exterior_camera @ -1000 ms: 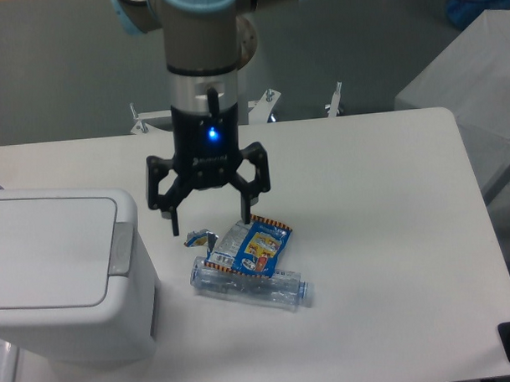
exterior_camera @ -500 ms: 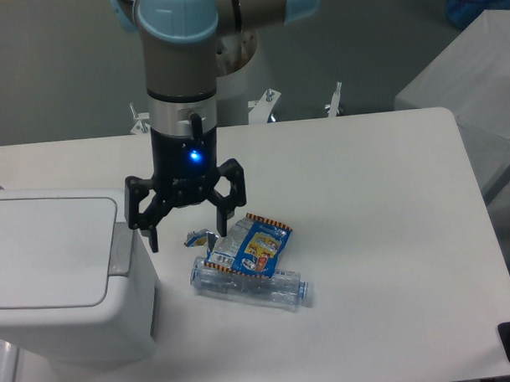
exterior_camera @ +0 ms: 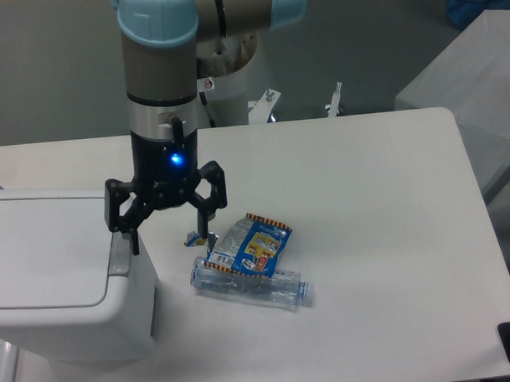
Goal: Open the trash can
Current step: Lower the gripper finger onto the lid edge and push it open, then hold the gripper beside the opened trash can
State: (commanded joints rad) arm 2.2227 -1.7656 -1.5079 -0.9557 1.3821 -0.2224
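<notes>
White tabletop (exterior_camera: 364,195) fills most of the view, with grey floor behind it and a pale box-like surface at the upper right. At the left edge of the table stands the trash can (exterior_camera: 53,278), a boxy white bin with rounded corners; its flat lid lies closed, and the grey push-bar (exterior_camera: 119,256) runs along the lid's right edge. The arm (exterior_camera: 158,69) descends vertically from the top of the frame, a blue light lit on the wrist body. The gripper (exterior_camera: 167,241) points downward with its two black fingers spread well apart; the left-hand finger tip sits over the push-bar at the lid edge, though contact cannot be confirmed, and the other finger hangs just beside a small scrap of wrapper (exterior_camera: 195,238) on the table. Compared with the two earlier frames, the whole arm and gripper have shifted steadily leftward, from above the litter to the lid edge of the bin, with the finger spread unchanged. The lid position is unchanged. A blue and silver snack wrapper (exterior_camera: 250,246) lies partly on top of a crushed clear plastic bottle (exterior_camera: 252,287) near the table centre; both sit where they were before.
</notes>
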